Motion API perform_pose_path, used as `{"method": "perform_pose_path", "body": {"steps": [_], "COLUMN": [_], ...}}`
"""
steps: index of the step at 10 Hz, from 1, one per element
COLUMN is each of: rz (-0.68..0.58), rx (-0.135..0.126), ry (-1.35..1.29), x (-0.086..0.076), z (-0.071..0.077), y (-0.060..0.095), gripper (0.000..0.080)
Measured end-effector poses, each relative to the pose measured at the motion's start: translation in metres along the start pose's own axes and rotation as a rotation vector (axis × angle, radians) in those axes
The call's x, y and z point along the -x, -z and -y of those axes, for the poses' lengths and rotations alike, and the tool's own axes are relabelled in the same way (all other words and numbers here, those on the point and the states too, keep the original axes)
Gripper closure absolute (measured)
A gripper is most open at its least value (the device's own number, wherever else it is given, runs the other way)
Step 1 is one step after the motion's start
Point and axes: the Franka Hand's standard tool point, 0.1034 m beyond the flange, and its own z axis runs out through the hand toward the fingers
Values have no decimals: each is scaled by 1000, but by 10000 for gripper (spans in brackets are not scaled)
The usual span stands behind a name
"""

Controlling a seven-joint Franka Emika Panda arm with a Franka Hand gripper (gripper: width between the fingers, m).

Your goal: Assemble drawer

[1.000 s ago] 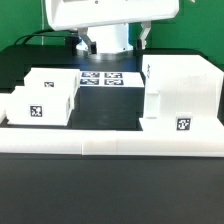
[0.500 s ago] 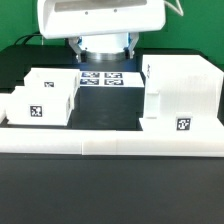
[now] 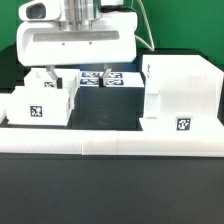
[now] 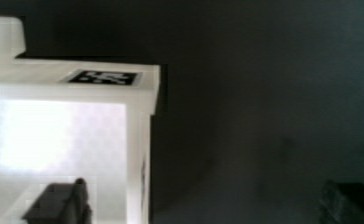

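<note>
Since a sec ago my gripper [image 4: 205, 198] has dropped from the top edge of the exterior view to hang low at upper left-centre, over the trays. Nothing else has shifted. Jaws are wide: in the wrist view one fingertip [image 4: 58, 200] is over white plastic and the other over dark table [image 4: 268, 110], so they straddle a tray wall, apparently w/o contact.

Exterior view, near to far:
- border rail [image 3: 110, 143] across lower centre
- front tray [image 3: 35, 108] at left, just behind the rail
- drawer casing [image 3: 180, 90] upright at right, well apart from both trays
- rear tray [image 3: 58, 88] close behind the front one, under my hand
- marker board [image 3: 100, 79] farthest, at centre

Risks, as I judge them:
- If I descend off-line, a fingertip lands on the wall's rim, not beside it, and shoves or tips the tray.
- The trays sit so close that a nudge to one prob. moves both.
- A pinch near one end of a thin wall could let the tray swing on lifting, then jam at the casing.

Hard to see:
- My fingers cover small parts of the rear tray and the marker board.
- The wrist view is blown-out white, so tray depth is unclear.
- I can't tell which tray its tag belongs to.
- No knobs visible.
- Can't make out the casing's opening.
</note>
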Motion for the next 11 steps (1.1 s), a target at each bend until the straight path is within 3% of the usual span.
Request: {"method": "perform_pose_path", "body": {"steps": [4, 6, 7, 11], "rz": [7, 9, 1, 21], "rx": [0, -4, 6, 13], "ry": [14, 66, 55, 47], "x": [0, 3, 7, 15], "z": [-2, -15, -22, -24], "y": [-5, -7, -16, -36], "gripper": [151, 151, 151, 151]}}
